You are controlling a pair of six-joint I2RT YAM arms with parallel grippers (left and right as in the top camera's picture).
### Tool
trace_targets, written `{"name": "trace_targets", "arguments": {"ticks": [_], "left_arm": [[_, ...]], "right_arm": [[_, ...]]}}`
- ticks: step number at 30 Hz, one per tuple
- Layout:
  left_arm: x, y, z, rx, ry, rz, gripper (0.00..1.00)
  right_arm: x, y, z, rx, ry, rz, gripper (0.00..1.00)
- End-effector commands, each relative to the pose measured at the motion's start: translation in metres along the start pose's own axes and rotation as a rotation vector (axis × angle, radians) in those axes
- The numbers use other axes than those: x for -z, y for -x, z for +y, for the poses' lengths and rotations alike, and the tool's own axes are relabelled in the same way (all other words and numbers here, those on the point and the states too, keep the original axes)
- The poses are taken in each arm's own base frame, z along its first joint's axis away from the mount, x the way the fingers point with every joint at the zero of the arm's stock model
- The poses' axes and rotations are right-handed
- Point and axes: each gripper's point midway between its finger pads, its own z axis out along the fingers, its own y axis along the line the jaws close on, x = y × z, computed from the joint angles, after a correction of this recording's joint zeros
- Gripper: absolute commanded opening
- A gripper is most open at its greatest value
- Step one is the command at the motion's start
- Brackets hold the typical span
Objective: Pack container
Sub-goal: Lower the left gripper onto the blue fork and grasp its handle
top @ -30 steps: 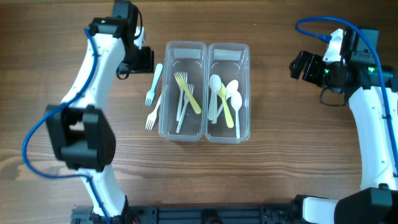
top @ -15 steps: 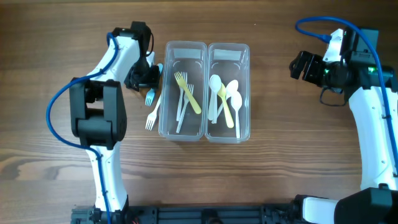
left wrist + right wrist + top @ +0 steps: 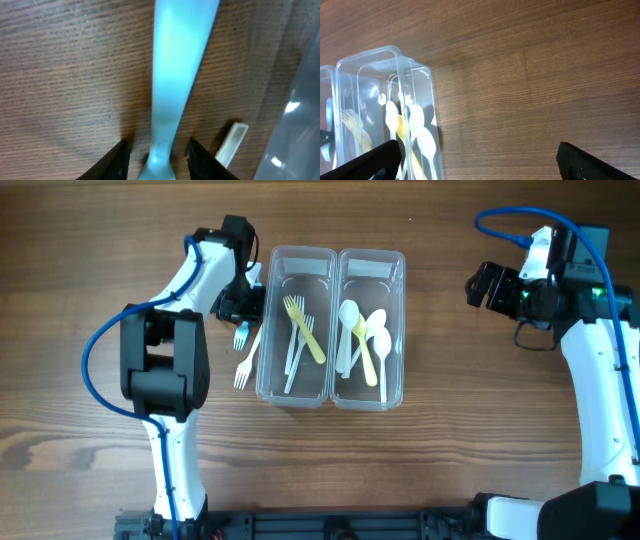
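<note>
A light blue fork (image 3: 240, 336) lies on the table left of two clear containers. My left gripper (image 3: 243, 301) is down over its handle. In the left wrist view the blue handle (image 3: 175, 75) runs between my two open fingertips (image 3: 159, 161), with a gap on each side. A white fork (image 3: 245, 362) lies beside it, and its handle end (image 3: 233, 142) shows in the left wrist view. The left container (image 3: 300, 251) holds a yellow fork (image 3: 306, 336) and pale forks. The right container (image 3: 372, 253) holds several spoons (image 3: 364, 340). My right gripper (image 3: 490, 285) is open and empty at the far right.
The left container's clear wall (image 3: 296, 100) stands close to the right of my left fingers. In the right wrist view both containers (image 3: 415, 95) are at the left edge and my right gripper (image 3: 479, 167) hangs over bare wooden table (image 3: 535, 90).
My left gripper has moved right and down from the table's back left onto the blue fork's handle. The containers have shifted slightly right. The right arm has not moved.
</note>
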Motion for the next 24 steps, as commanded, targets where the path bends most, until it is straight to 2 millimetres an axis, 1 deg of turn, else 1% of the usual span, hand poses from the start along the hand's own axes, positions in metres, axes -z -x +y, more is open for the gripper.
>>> {"name": "trace_targets", "arguments": {"ticks": [1,4,6,9,12,14,16,18,21,23,24], "left_arm": [[-0.028,-0.021,0.004,-0.019,0.026,0.066,0.38],[-0.029,-0.024,0.005,-0.018,0.032,0.075,0.34],[-0.029,-0.024,0.005,-0.017,0.032,0.075,0.24],[-0.028,-0.026,0.006,-0.015,0.032,0.081,0.20],[-0.020,-0.029,0.012,-0.002,0.031,0.086,0.08],[-0.010,-0.029,0.017,0.010,0.030,0.081,0.04],[0.009,-0.025,0.023,0.025,0.031,0.059,0.04],[0.037,-0.018,0.030,0.035,0.048,0.012,0.04],[0.091,-0.005,0.029,0.036,0.049,-0.102,0.04],[0.128,0.000,0.022,0.022,0.044,-0.190,0.04],[0.143,0.000,0.017,0.012,0.044,-0.232,0.04]], "right_arm": [[-0.005,-0.004,-0.002,0.008,-0.003,0.015,1.00],[-0.005,-0.004,-0.002,0.007,-0.003,0.015,1.00],[-0.005,-0.004,-0.002,0.007,-0.003,0.016,1.00],[-0.005,-0.004,-0.002,0.008,-0.003,0.016,1.00],[-0.005,-0.004,-0.002,0.007,-0.003,0.015,1.00],[-0.005,-0.004,-0.002,0.008,-0.004,0.016,1.00],[-0.005,-0.004,-0.002,0.007,-0.003,0.015,1.00],[-0.005,-0.004,-0.002,0.007,-0.003,0.015,1.00],[-0.005,-0.004,-0.002,0.007,-0.003,0.015,1.00],[-0.005,-0.004,-0.002,0.007,-0.003,0.015,1.00],[-0.005,-0.004,-0.002,0.008,-0.003,0.015,1.00]]}}
